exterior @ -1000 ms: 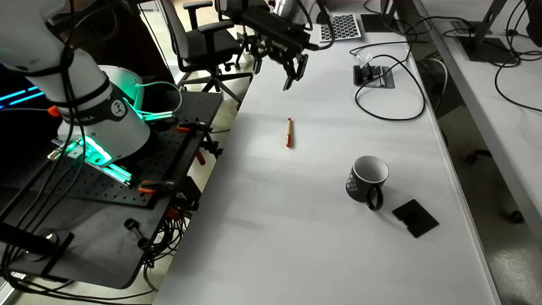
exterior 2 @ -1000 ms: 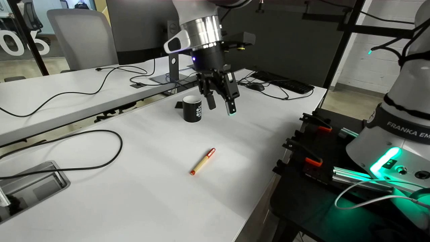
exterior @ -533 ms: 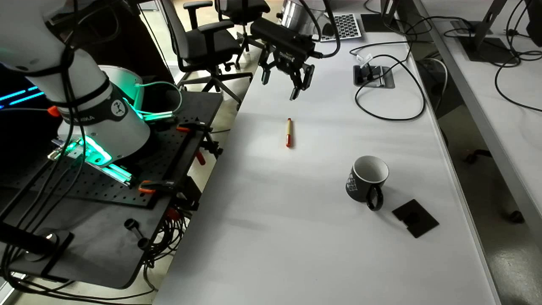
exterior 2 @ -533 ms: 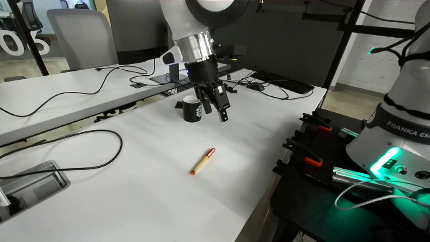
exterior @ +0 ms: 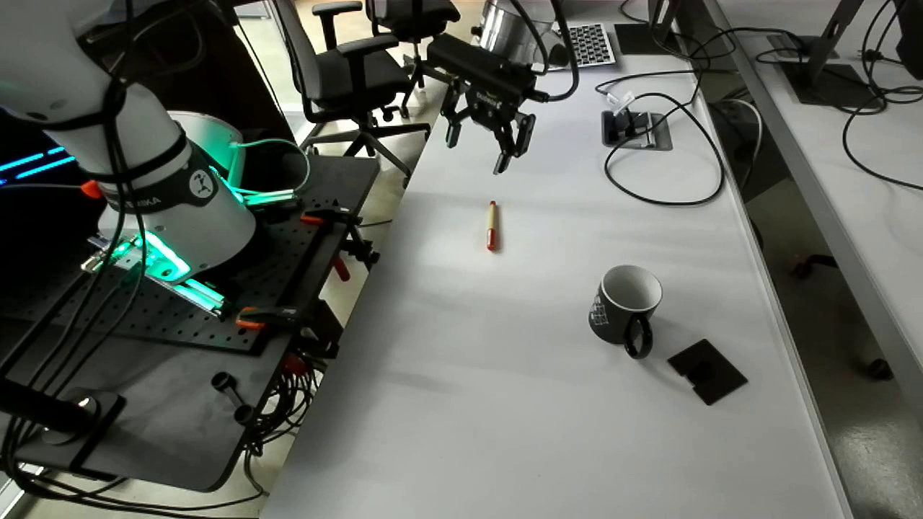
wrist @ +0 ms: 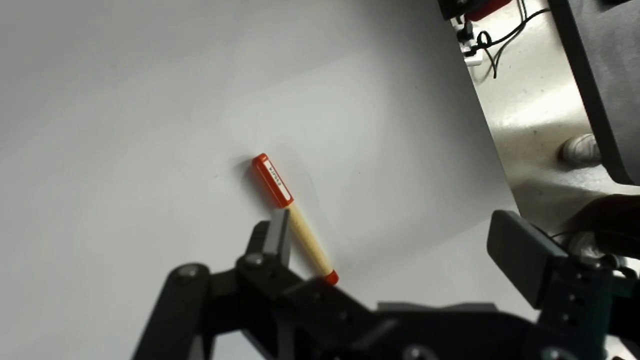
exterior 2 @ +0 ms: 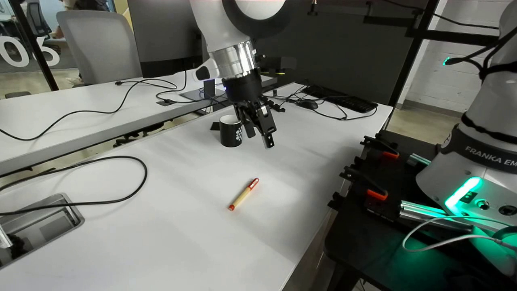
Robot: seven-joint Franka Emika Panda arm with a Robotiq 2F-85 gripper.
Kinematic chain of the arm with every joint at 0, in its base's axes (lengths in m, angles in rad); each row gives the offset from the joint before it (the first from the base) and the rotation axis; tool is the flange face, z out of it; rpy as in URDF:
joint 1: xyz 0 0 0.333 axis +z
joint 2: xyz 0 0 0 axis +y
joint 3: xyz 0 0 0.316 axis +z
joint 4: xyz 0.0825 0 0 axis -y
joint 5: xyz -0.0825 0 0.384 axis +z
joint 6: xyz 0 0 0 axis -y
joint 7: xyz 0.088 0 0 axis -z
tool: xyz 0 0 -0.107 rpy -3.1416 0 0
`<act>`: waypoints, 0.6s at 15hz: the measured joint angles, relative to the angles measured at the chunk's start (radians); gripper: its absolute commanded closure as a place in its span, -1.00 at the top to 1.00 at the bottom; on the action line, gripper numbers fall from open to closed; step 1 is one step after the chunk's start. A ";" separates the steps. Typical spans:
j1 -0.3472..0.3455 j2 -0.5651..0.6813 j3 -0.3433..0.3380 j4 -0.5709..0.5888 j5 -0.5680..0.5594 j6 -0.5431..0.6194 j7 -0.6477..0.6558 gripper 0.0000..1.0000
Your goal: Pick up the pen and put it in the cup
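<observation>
The pen (exterior: 492, 228) lies flat on the white table, with red ends and a wooden-coloured barrel. It shows in both exterior views (exterior 2: 243, 195) and in the wrist view (wrist: 306, 234), where the left finger and linkage overlap its lower part. The cup (exterior: 611, 318), a black mug with a light interior, stands upright on the table; it also shows in an exterior view (exterior 2: 230, 135) and is out of the wrist view. My gripper (exterior: 477, 153) (exterior 2: 260, 140) is open and empty, raised above the table near the pen. Its fingers are wide apart in the wrist view (wrist: 392, 227).
A flat black square object (exterior: 708, 371) lies beside the mug. A looped black cable (exterior: 667, 203) and a metal socket box (exterior: 638, 131) are on the table. A keyboard (exterior 2: 339, 99) and mouse (exterior 2: 307, 104) sit at the far end. The table edge borders the robot's stand.
My gripper has moved lower and shifted sideways above the table, mostly in the first half second, and only slightly since. It has stayed open. The pen and mug have not moved.
</observation>
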 measured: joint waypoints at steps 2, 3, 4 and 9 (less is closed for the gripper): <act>-0.002 0.004 0.008 0.000 -0.016 0.000 0.000 1.00; -0.002 0.009 0.012 0.000 -0.029 0.000 0.000 1.00; -0.002 0.018 0.017 0.001 -0.042 0.000 0.000 1.00; 0.015 0.097 0.046 0.029 -0.125 -0.001 0.001 1.00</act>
